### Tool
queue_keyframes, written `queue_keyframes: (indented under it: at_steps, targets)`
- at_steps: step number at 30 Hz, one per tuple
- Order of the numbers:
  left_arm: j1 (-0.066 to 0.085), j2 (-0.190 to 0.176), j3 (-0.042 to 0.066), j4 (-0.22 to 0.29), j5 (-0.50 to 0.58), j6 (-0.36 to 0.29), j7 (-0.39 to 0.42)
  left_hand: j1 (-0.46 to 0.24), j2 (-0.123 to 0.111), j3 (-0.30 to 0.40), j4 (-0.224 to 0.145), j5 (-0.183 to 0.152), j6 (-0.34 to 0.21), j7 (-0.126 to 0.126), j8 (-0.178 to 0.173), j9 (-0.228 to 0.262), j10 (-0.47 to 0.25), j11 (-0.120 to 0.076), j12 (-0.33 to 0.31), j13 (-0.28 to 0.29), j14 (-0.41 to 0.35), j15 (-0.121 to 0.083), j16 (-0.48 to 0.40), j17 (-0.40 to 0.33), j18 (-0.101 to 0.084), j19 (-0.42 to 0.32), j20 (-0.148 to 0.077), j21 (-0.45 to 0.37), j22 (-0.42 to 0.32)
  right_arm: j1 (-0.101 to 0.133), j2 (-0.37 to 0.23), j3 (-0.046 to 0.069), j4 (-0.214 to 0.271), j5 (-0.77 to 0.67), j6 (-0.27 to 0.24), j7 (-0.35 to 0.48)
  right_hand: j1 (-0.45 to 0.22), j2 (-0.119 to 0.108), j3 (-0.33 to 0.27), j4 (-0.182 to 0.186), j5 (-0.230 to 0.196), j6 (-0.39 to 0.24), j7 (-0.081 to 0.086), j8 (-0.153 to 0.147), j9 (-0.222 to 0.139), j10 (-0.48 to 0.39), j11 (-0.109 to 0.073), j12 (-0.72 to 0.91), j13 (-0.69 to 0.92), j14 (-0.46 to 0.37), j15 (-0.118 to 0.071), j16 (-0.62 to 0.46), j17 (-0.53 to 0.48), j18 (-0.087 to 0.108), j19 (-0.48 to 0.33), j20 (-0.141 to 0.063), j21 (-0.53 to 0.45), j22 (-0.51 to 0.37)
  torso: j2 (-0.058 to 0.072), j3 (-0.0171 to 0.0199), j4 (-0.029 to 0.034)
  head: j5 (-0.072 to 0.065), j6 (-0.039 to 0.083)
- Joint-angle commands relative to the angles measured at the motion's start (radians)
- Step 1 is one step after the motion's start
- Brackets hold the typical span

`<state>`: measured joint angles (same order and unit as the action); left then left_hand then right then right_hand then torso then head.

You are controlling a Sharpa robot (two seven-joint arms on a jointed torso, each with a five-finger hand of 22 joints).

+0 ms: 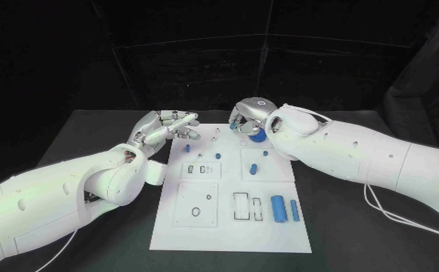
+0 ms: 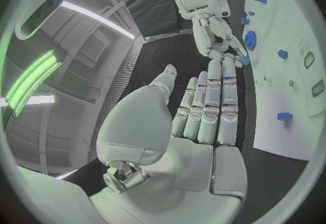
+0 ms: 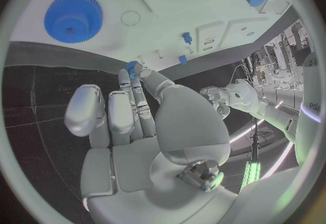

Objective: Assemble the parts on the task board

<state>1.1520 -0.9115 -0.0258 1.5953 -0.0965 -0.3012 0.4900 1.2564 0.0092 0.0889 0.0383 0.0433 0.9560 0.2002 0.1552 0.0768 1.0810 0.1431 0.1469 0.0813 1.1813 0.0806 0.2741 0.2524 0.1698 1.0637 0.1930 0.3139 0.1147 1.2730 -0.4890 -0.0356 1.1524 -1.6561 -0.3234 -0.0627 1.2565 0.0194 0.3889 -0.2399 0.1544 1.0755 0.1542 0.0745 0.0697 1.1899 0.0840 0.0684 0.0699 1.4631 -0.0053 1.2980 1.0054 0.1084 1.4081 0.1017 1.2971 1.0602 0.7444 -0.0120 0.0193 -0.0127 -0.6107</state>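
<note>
Right hand (image 3: 139, 126) pinches a small blue part (image 3: 132, 65) over the board's (image 1: 229, 221) far edge, near the gear (image 3: 73, 16). Left hand (image 2: 200, 112) is empty, fingers straight, beside the board.

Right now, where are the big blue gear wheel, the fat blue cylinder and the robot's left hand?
Blue gear (image 3: 73, 17): right wrist view, on its flat toothed face.
Fat blue cylinder (image 1: 279, 208): head view, middle of its body, lying on the white board.
Left hand (image 1: 165, 129): head view, middle of the hand, fingers apart, holding nothing.
</note>
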Motion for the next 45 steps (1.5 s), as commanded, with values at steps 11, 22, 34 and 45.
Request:
queue_keyframes:
  at_steps: [11,22,34,45]
  targets:
    - [0.009,-0.009,0.001,0.016,-0.006,0.011,0.004,0.011,0.003,0.001,-0.008,0.006,0.001,0.005,-0.007,-0.002,-0.004,0.002,-0.006,-0.001,0.003,0.005,-0.007,0.002,0.013,0.004,-0.001,-0.008,-0.001,0.01,0.071,0.001,-0.065,0.01,-0.044,0.006,-0.005,-0.004,0.007,0.004,-0.008,0.007,0.001,-0.002,0.001,0.006,0.001,0.0,-0.001,0.023,0.002,0.005,0.0,-0.015,-0.003,-0.003,0.006,0.002,0.023,-0.0042,0.0045,-0.005,0.01]
    - [0.016,-0.012,0.001,0.021,-0.006,0.011,0.004,0.011,0.003,0.001,-0.008,0.006,0.001,0.005,-0.007,-0.002,-0.004,0.002,-0.006,-0.001,0.003,0.005,-0.007,0.002,0.013,0.004,-0.001,-0.008,-0.001,0.012,0.101,0.001,-0.087,0.01,-0.017,0.016,-0.006,-0.004,0.008,0.005,-0.009,0.007,0.001,-0.003,0.001,0.006,0.001,0.0,-0.001,0.023,0.002,0.006,0.001,-0.015,-0.003,-0.003,0.006,0.003,0.034,-0.0061,0.008,-0.006,0.012]
    - [0.02,-0.011,0.001,0.019,-0.006,0.012,0.002,0.011,0.003,0.001,-0.008,0.006,0.001,0.005,-0.007,-0.002,-0.004,0.002,-0.006,-0.001,0.003,0.005,-0.007,0.002,0.013,0.004,-0.001,-0.008,-0.001,0.012,0.123,0.0,-0.104,0.005,0.004,0.02,-0.007,-0.005,0.009,0.006,-0.009,0.007,0.001,-0.003,0.001,0.006,0.001,0.0,-0.001,0.023,0.002,0.006,0.001,-0.015,-0.003,-0.003,0.006,0.002,0.032,-0.0059,0.0088,0.0,0.007]
    - [0.022,-0.01,0.001,0.016,-0.006,0.013,0.001,0.013,0.004,0.002,-0.011,0.006,0.002,0.005,-0.007,-0.002,-0.002,0.002,-0.007,-0.001,0.002,0.005,-0.009,0.005,0.013,0.004,-0.001,-0.009,-0.002,0.012,0.135,0.0,-0.114,-0.001,0.051,0.015,-0.013,-0.011,0.01,0.012,-0.012,0.006,0.002,-0.005,0.0,0.004,0.001,-0.002,-0.002,0.022,0.002,0.006,-0.001,-0.015,-0.005,-0.003,0.006,0.001,0.032,-0.0066,0.0067,0.001,0.003]
